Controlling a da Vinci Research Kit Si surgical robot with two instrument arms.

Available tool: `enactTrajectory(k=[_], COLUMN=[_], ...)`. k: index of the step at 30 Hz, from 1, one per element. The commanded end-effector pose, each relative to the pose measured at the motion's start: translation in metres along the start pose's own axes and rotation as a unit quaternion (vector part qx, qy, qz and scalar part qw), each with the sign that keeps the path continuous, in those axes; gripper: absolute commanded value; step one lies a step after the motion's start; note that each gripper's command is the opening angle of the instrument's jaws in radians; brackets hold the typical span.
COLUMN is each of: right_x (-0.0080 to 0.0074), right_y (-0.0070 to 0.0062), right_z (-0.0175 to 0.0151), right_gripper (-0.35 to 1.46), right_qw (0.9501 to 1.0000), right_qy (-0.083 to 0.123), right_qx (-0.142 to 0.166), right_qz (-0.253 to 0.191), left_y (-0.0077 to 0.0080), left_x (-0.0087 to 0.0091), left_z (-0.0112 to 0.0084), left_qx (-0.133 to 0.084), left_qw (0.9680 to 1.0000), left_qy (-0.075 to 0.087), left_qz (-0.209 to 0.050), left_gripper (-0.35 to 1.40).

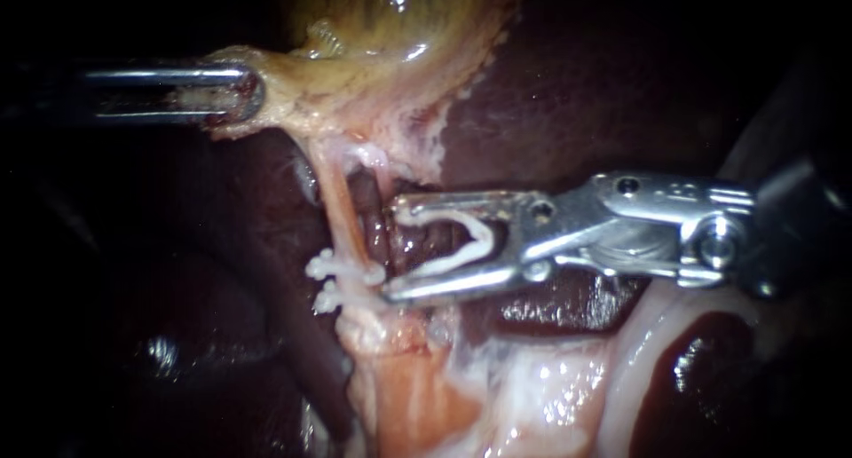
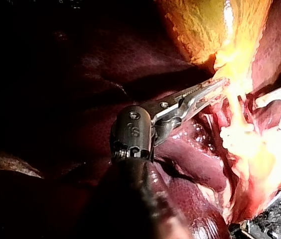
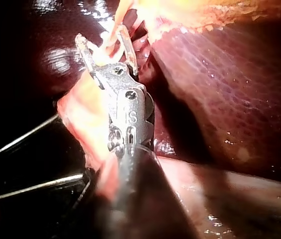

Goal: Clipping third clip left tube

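The left tube runs down from the gallbladder as a pale pink strand. Two white clips sit on it, one just above the other. My right instrument comes in from the right, its jaws standing wide apart on an open white clip. The jaw tips lie just right of the tube, level with the two clips and slightly above them. My left instrument is shut on yellowish tissue at the gallbladder's edge, holding it to the left. In the right wrist view the clip shows between the jaws of my right instrument.
Dark red liver lies behind and to the right. Pale, wet, stripped tissue spreads below the jaws. A second strand runs close beside the tube, right of it. Two thin wires cross beside the right shaft.
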Motion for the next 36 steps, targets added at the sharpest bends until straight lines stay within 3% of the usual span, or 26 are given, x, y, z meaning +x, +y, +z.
enactTrajectory(k=[1,12,17,22,28,36], right_x=[-0.0001,-0.0026,-0.0029,-0.0027,-0.0018,0.0], right_y=[0.0003,0.004,0.0048,0.0054,0.006,0.0052], right_z=[0.0003,0.002,0.0033,0.0051,0.0071,0.0073], right_gripper=[0.5,0.5,0.5,0.5,0.5,0.5], right_qw=[1.0,0.9999,0.9999,0.9999,0.9997,0.9986], right_qy=[0.001,0.0,0.0,0.0,0.023,0.051], right_qx=[0.0,-0.003,-0.007,-0.005,0.002,0.013], right_qz=[0.002,0.012,0.011,0.009,0.006,0.006], left_y=[0.0,0.0002,0.0002,0.0002,0.0002,0.0002], left_x=[0.0,0.0,0.0,0.0,0.0,0.0], left_z=[0.0,0.0002,0.0003,0.0003,0.0003,0.0002], left_qx=[-0.001,-0.001,-0.001,-0.001,-0.001,-0.002], left_qw=[1.0,1.0,1.0,1.0,1.0,1.0], left_qy=[0.0,-0.001,-0.001,-0.001,-0.001,-0.001], left_qz=[0.0,0.0,0.0,0.0,0.0,0.0], left_gripper=[-0.35,-0.35,-0.35,-0.35,-0.35,-0.35])
